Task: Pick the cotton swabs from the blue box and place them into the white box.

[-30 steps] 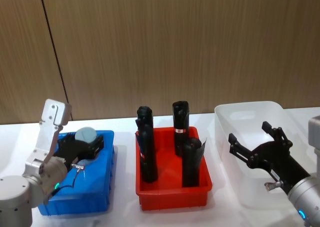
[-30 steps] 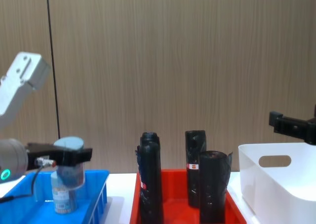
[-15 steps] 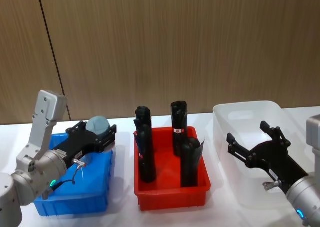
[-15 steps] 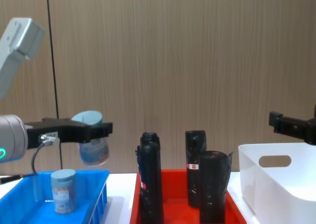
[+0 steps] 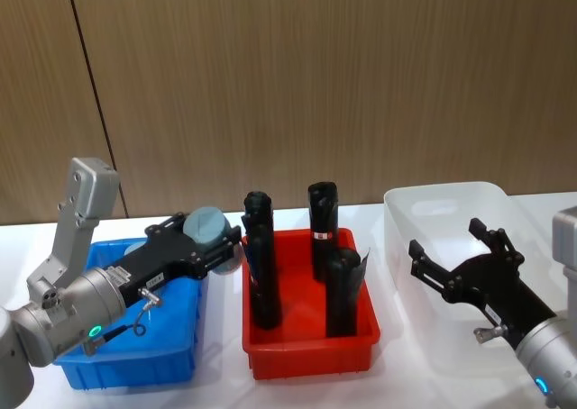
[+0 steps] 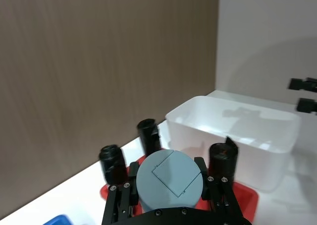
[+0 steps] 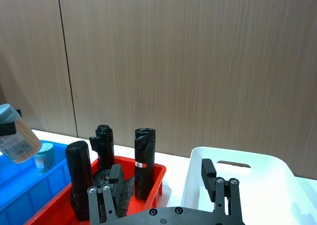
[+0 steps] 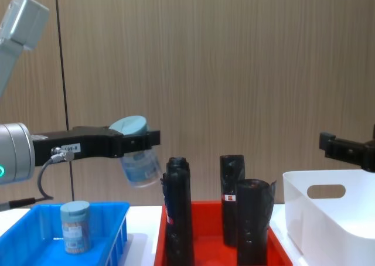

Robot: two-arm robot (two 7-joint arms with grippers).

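cotton swabs [image 8: 139, 165] sit tilted, clamped inside the left tool [image 8: 149, 140].

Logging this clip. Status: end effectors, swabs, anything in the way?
Left end effector shut on cotton swabs tub, airborne at blue box edge. Right end effector open over white box. Black rolls, red tray, between.

Little legible. Label print on held swab tub [image 8: 139, 167], red labels on rolls [image 8: 232, 198]: too small to read. White tag on left gripper [image 8: 146, 140]: 199-8.
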